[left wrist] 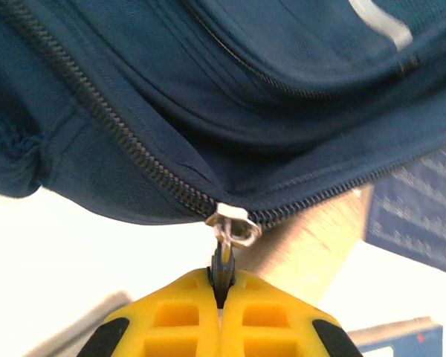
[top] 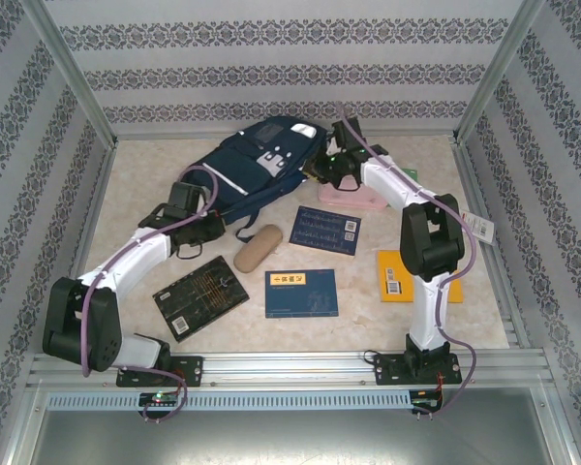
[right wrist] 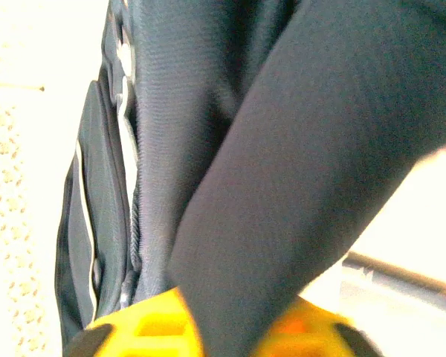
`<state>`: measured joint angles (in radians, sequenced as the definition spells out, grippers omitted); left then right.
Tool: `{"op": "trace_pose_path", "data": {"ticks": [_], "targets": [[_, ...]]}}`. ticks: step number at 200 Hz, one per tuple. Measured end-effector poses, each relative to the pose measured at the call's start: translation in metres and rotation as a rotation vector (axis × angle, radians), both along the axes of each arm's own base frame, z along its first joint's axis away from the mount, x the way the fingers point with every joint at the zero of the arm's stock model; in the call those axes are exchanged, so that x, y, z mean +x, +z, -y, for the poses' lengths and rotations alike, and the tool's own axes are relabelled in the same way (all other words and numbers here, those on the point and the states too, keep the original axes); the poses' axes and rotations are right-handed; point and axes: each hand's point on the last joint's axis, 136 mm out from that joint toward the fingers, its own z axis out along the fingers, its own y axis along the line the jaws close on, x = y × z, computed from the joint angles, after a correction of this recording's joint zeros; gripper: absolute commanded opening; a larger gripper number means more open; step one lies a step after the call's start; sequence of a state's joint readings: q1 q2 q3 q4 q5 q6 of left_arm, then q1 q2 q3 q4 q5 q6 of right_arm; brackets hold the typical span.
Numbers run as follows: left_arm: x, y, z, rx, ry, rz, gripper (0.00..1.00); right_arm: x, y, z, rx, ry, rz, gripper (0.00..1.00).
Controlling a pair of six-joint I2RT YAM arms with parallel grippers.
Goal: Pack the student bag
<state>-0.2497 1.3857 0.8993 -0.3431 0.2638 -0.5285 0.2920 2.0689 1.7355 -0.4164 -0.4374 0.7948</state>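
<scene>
The student bag [top: 255, 165], a navy backpack with white stripes, lies at the back middle of the table. My left gripper [top: 205, 221] is at its near-left edge. In the left wrist view this gripper [left wrist: 221, 286] is shut on the dark pull tab of the silver zipper slider [left wrist: 234, 223] on the bag's zipper [left wrist: 126, 141]. My right gripper [top: 335, 163] is at the bag's right side. In the right wrist view a broad dark strap [right wrist: 305, 149] lies across the gap between the yellow fingers [right wrist: 145, 331] and hides it, beside the bag's side [right wrist: 104, 223].
On the table in front of the bag lie a tan oval case [top: 258, 247], a black book [top: 200, 295], a blue book [top: 301, 293], a dark blue book [top: 324, 229], an orange book [top: 397, 278] and a pink case [top: 353, 197]. Patterned walls [top: 19, 194] enclose the table.
</scene>
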Motion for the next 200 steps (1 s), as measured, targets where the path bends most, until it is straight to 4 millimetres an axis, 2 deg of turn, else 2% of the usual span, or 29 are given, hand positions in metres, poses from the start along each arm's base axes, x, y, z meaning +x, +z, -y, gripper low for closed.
{"op": "trace_pose_path", "data": {"ticks": [12,34,50,64,83,106,134,159,188,200], "targets": [[-0.005,0.005,0.020,0.001,-0.052,0.006,0.00,0.013,0.008,0.019,-0.022,-0.036,0.032,0.48],[-0.010,0.016,0.052,-0.011,-0.125,0.020,0.00,0.024,0.007,0.048,-0.052,-0.102,0.043,0.53],[-0.011,0.017,0.067,-0.017,-0.155,0.014,0.00,0.018,-0.003,0.059,-0.075,-0.130,0.022,0.57],[-0.011,0.013,0.075,-0.013,-0.171,-0.006,0.00,0.001,-0.013,0.058,-0.087,-0.133,-0.005,0.61],[-0.012,0.002,0.084,-0.005,-0.193,-0.047,0.00,-0.033,-0.018,0.044,-0.088,-0.103,-0.035,0.63],[-0.014,-0.009,0.093,-0.002,-0.224,-0.090,0.00,-0.072,-0.015,0.013,-0.058,-0.052,-0.039,0.63],[-0.017,-0.012,0.097,0.000,-0.245,-0.101,0.00,-0.102,-0.024,-0.024,0.004,-0.003,-0.062,0.60],[-0.019,-0.013,0.096,0.008,-0.257,-0.102,0.00,-0.115,-0.043,-0.044,0.063,-0.008,-0.117,0.59],[-0.023,-0.015,0.096,0.011,-0.270,-0.120,0.00,-0.114,-0.064,-0.063,0.101,-0.013,-0.160,0.58],[-0.024,-0.015,0.095,0.013,-0.271,-0.125,0.00,-0.113,-0.071,-0.069,0.107,-0.014,-0.175,0.54]]}}
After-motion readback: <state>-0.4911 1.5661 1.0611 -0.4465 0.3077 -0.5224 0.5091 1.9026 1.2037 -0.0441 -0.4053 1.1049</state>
